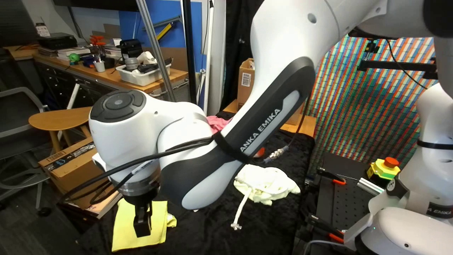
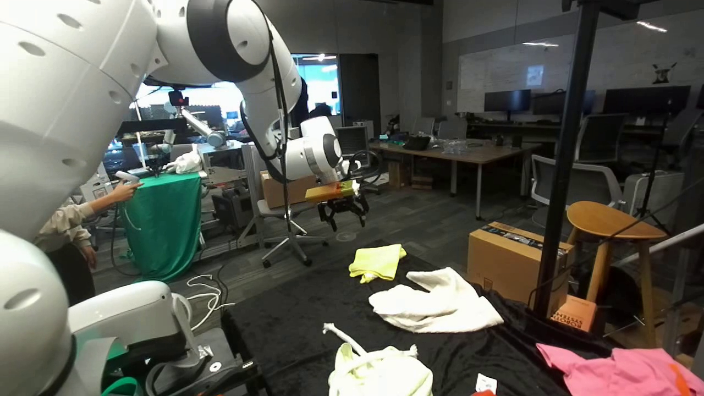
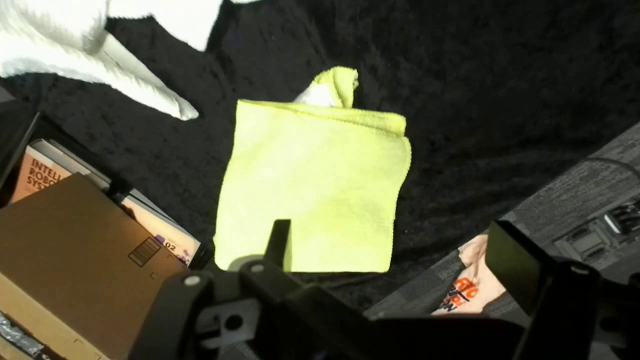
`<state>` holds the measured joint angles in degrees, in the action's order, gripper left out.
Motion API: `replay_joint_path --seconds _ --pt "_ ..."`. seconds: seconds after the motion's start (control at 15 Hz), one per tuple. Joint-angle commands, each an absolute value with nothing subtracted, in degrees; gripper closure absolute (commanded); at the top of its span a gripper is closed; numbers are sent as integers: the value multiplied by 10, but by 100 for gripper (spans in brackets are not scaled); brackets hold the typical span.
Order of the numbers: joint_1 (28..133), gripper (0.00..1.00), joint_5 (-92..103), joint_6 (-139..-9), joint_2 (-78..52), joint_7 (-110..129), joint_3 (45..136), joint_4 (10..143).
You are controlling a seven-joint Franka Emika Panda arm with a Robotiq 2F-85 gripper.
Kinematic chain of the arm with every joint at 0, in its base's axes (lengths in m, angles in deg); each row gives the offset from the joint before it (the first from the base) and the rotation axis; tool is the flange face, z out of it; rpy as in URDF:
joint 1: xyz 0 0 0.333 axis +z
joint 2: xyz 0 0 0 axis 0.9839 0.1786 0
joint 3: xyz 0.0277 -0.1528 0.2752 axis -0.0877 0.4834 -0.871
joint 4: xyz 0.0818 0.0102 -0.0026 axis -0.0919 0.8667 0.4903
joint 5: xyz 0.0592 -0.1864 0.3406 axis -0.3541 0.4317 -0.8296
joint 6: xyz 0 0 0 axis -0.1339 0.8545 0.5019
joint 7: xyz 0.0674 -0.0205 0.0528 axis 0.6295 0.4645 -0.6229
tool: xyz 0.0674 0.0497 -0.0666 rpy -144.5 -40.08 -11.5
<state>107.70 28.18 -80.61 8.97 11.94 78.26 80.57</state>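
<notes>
We saw the jaws spread wide apart, pointing down and hanging in the air, higher than the black-draped counter (image 2: 297, 319) and not touching it. Nearest to them was the yellow cloth (image 3: 310, 180), folded into a rough square and lying flat on the counter; in the wrist view, one side of the jaws overlapped its lower part, while the opposite side stood out past its edge. A crumpled yellow-and-white scrap (image 3: 332, 90) poked out along the cloth's upper edge there, and we could not tell whether it belonged to the same piece. Near the yellow cloth we made out a rumpled white cloth (image 2: 434, 305), then a pale bundle (image 1: 267, 186) trailing a thick white cord (image 1: 241, 209). A pink cloth (image 2: 627, 368) lay well apart from the yellow one. Beside the counter stood a cardboard box (image 2: 511, 267), with an orange-covered book (image 3: 37, 175) just beside it and a wooden stool (image 2: 613, 220) near.
</notes>
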Motion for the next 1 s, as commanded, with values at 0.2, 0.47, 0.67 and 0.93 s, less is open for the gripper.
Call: replay_joint_path --seconds 0.2,0.47,0.67,0.93 --pt "1097 0 260 -844 208 149 808 689" --pt "1100 0 245 -840 255 159 819 645" --pt "1101 0 231 -836 283 162 823 618" --pt "1104 0 216 -830 309 165 827 587"
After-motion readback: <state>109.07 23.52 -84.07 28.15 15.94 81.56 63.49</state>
